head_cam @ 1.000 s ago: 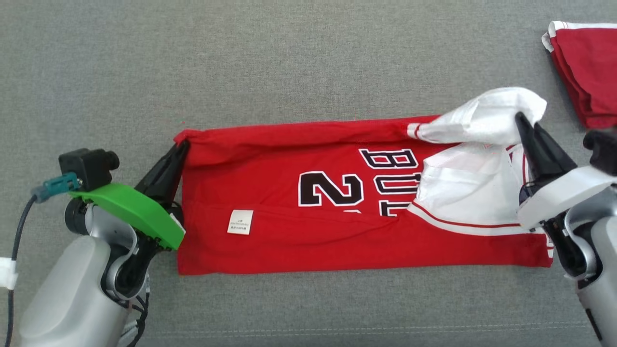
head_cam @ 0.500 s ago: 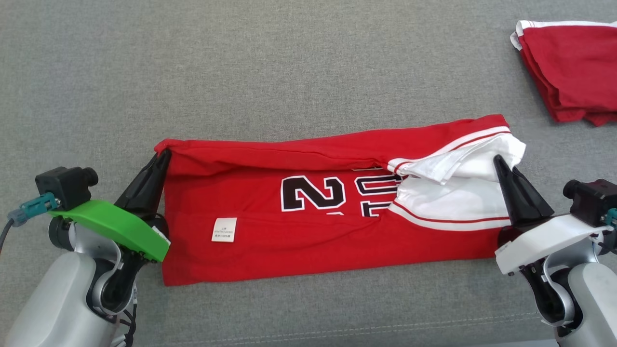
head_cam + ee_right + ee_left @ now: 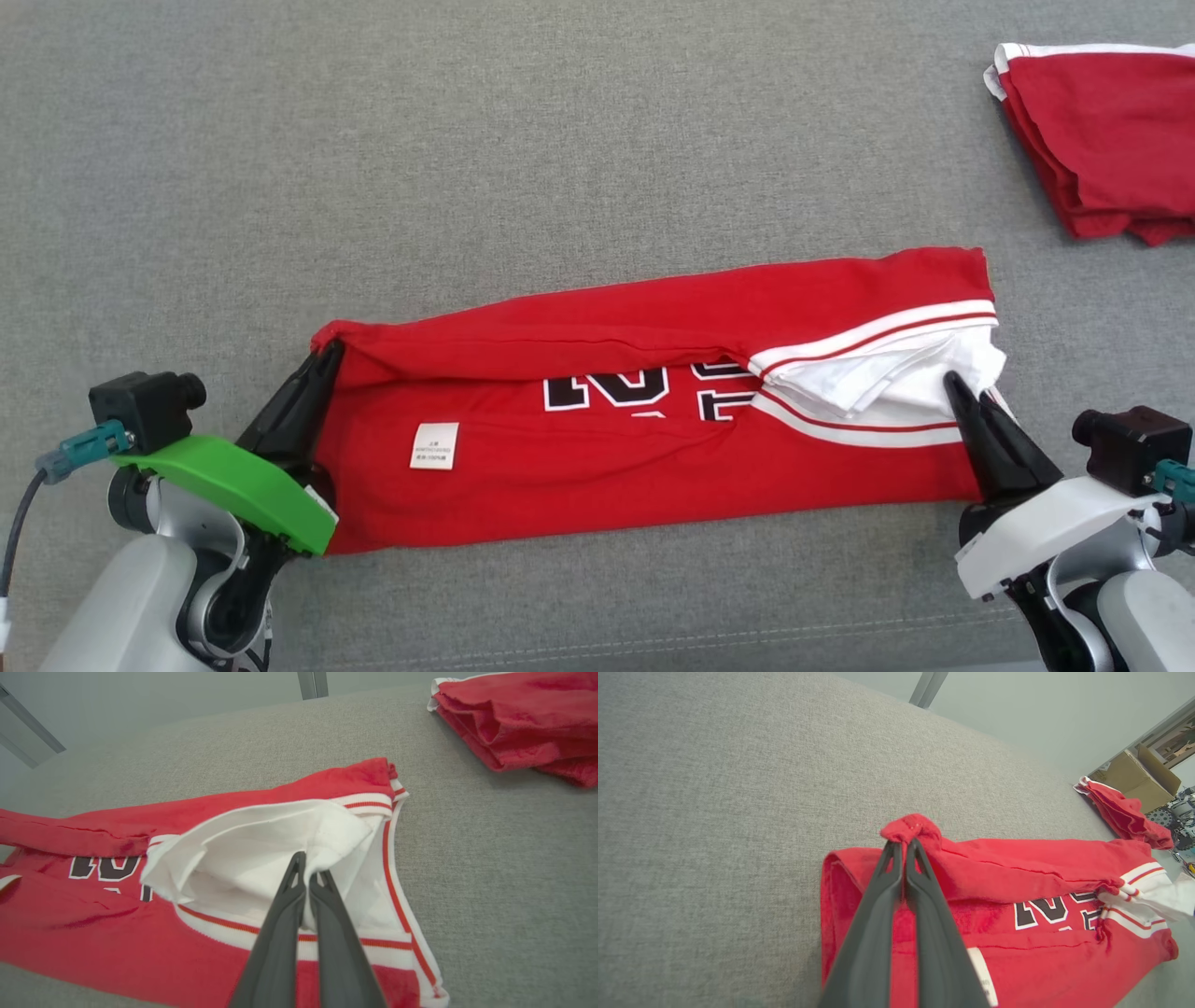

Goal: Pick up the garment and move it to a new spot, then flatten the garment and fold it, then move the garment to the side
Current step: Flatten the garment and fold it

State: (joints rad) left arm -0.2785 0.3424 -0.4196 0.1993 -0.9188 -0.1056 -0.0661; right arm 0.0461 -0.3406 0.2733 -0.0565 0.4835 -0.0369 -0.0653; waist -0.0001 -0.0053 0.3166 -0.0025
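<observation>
The garment [image 3: 597, 467] is a red jersey with black numbers and white trim, lying as a long band across the grey surface. Its far long edge is folded toward me over the print. My left gripper [image 3: 329, 352] is shut on the garment's red left corner [image 3: 908, 828], held a little above the surface. My right gripper [image 3: 954, 383] is shut on the white sleeve end [image 3: 317, 844] at the garment's right. In the right wrist view the white fabric bunches around the fingertips [image 3: 299, 858].
A second red garment [image 3: 1102, 140] lies folded at the far right of the grey padded surface [image 3: 467, 140]. A cardboard box [image 3: 1134, 772] stands beyond the surface's far end in the left wrist view. A stitched seam runs along the near edge.
Both grippers have drawn the far edge of the garment toward me, covering more of the print. The white sleeve has come down from its raised bunch. The camera has shifted too.
</observation>
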